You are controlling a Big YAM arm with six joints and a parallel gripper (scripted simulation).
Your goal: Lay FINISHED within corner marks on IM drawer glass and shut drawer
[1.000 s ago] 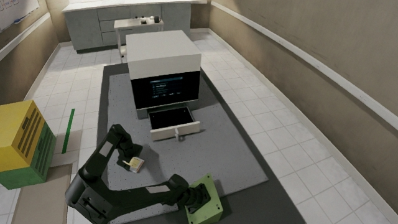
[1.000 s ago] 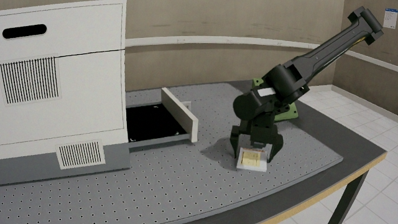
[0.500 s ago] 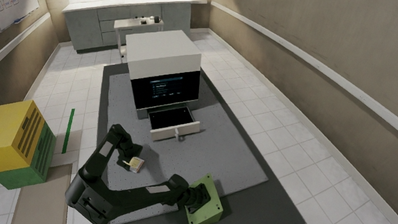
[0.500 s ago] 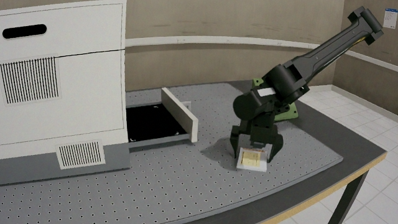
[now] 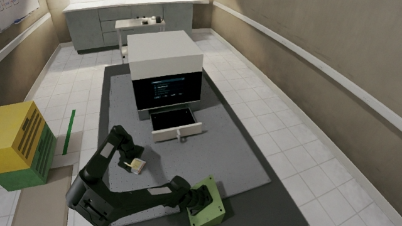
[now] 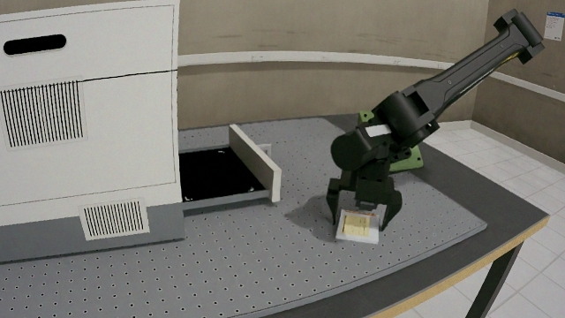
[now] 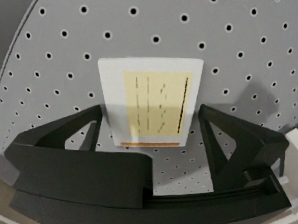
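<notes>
White cassette (image 5: 137, 166) (image 6: 357, 226) (image 7: 155, 102), between the fingertips of the claw (image 5: 131, 164) (image 6: 358, 226) (image 7: 150, 109), jaws fully spread; nothing gripped.

Inspection finds no discernible change in front of or around the gel imager (image 5: 166, 66) (image 6: 128, 110) since the earlier views.
</notes>
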